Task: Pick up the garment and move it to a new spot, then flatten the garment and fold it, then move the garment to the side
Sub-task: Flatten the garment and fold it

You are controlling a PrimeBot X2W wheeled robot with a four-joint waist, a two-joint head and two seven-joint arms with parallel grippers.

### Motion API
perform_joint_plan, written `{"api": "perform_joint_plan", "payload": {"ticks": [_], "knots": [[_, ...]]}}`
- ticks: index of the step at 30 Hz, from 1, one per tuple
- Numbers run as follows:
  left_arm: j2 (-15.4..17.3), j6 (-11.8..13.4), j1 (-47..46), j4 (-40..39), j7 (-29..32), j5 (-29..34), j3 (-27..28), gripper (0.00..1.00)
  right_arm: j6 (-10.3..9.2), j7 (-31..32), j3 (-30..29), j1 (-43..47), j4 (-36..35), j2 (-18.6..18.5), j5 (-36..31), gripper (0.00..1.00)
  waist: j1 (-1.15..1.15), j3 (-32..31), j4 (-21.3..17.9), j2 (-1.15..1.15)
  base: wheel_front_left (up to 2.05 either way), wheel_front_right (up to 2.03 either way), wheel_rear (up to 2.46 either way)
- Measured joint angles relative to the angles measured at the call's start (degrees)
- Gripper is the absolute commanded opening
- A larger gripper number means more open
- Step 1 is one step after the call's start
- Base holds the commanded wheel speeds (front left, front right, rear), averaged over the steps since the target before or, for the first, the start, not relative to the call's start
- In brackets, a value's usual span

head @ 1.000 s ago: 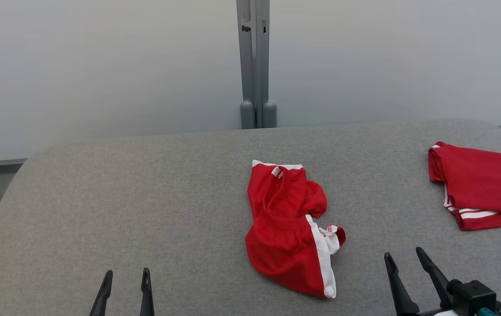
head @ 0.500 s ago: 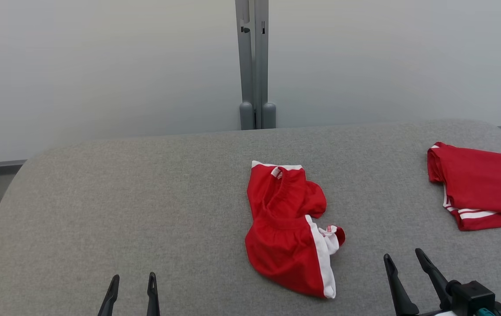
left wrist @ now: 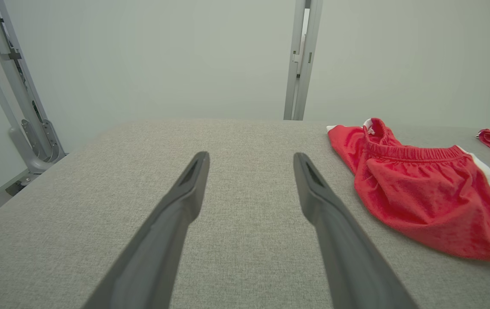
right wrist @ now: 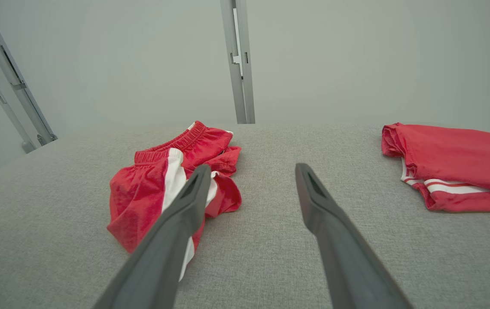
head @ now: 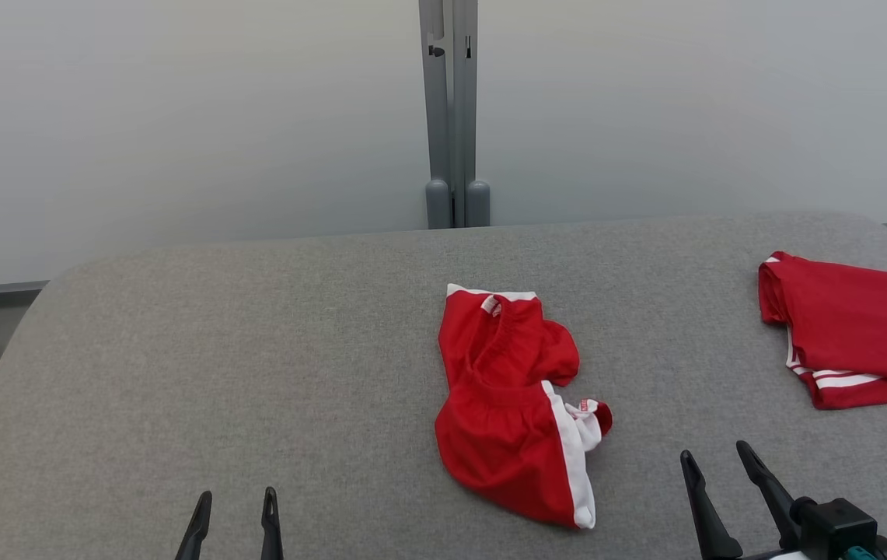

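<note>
The garment (head: 511,404) is a crumpled pair of red shorts with a white side stripe, lying near the middle of the grey padded table (head: 256,350). The left wrist view has the garment (left wrist: 421,189) at its right, and the right wrist view has the garment (right wrist: 171,189) at its left, partly behind a finger. My left gripper (head: 235,500) stands open at the lower left, well left of the shorts, holding nothing. My right gripper (head: 715,459) is open at the lower right, a short way right of the shorts, also holding nothing.
A second red garment (head: 855,330) with white stripes lies folded at the table's right edge and shows in the right wrist view as a folded red garment (right wrist: 455,165). A grey post (head: 452,117) stands behind the table against the pale wall.
My left gripper has sunk lower in the head view and shifted slightly right. The garment and the right gripper have stayed in place.
</note>
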Motion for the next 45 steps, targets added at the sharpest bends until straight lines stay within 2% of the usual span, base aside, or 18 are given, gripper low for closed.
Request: {"api": "perform_joint_plan", "payload": {"ticks": [34,39,45], "knots": [[0.00,-0.33,-0.07,1.01,0.00,0.00,0.02,1.00,0.00,0.00,-0.45,-0.03,0.03,0.04,0.51,1.00,0.00,0.15,0.30,0.00,0.00,0.00,0.00],[0.00,-1.14,-0.10,1.94,0.00,0.78,-0.43,1.00,0.00,0.00,-0.23,-0.04,0.10,0.16,0.53,1.00,0.00,0.21,-0.01,0.00,0.00,0.00,0.00],[-0.02,-3.27,-5.22,6.68,0.01,0.42,-4.91,1.00,0.00,0.00,0.02,-1.01,0.01,0.01,1.10,1.00,0.00,1.44,-0.83,0.00,0.00,0.00,0.00]]}}
